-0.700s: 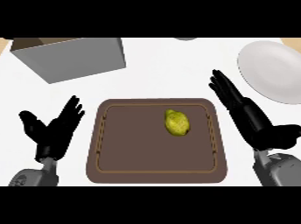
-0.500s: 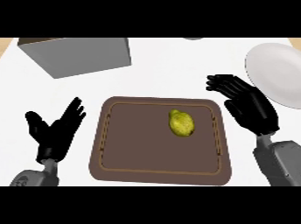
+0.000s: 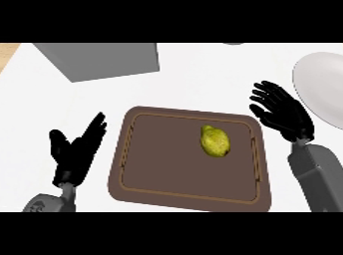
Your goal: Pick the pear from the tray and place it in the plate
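Lying on the tray (image 3: 137, 169), the pear (image 3: 216, 141) sits left of the released right robot hand (image 3: 283, 113).

The right hand (image 3: 281, 110) is still at the frame's right, between tray and plate (image 3: 329, 89); the whole scene sits lower and rightward in frame.

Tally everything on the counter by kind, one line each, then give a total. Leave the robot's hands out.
Pear: 1
Brown tray: 1
White plate: 1
Grey box: 1
Total: 4
A sliver of something else shows at the top edge, too cut off to identify, so it is not counted.
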Controlling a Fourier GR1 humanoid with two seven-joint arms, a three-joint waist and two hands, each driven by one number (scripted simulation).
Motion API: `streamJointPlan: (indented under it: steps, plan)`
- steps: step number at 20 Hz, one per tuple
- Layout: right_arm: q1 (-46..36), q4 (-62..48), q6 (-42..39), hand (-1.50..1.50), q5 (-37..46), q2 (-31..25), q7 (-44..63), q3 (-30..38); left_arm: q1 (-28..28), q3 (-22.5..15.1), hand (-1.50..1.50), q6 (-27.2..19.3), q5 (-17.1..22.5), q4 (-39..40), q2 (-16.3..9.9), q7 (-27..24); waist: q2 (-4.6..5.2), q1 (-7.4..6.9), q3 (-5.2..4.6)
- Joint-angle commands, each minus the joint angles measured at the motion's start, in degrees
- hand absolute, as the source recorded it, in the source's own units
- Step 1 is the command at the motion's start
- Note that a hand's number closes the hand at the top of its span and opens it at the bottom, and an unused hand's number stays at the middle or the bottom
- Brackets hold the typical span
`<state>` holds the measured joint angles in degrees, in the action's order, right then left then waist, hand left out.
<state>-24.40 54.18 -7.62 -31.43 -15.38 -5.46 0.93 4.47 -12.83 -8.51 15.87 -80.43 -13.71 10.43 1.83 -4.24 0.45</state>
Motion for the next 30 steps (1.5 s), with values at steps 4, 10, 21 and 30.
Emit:
streamJointPlan:
  steps: [4,10,21,30]
  plan:
    - [-8.3,-23.7,-15.2,-1.5,-0.9,-3.4,-9.3,5.2,-2.2,-1.0,0.0,-0.1,-0.9,0.0,0.9,0.0,-0.66,0.79,-0.2]
    - [-13.3,-25.6,-29.3,-1.5,7.1,-10.7,-7.3,-2.2,-0.1,-0.9,0.0,-1.1,-1.9,0.7,1.6,0.6,-0.47,0.51,-0.19]
    - [-23.4,-31.9,-36.8,-1.5,22.4,-9.2,-11.4,-12.2,-4.0,-0.3,0.0,-0.3,-2.1,-1.4,0.9,0.4,-1.12,1.6,-0.33]
    - [-25.3,-33.1,-32.7,-1.5,29.8,-3.5,-12.6,-13.7,-5.3,1.4,0.0,1.0,-3.1,-0.1,2.3,-0.7,-1.59,3.3,-0.43]
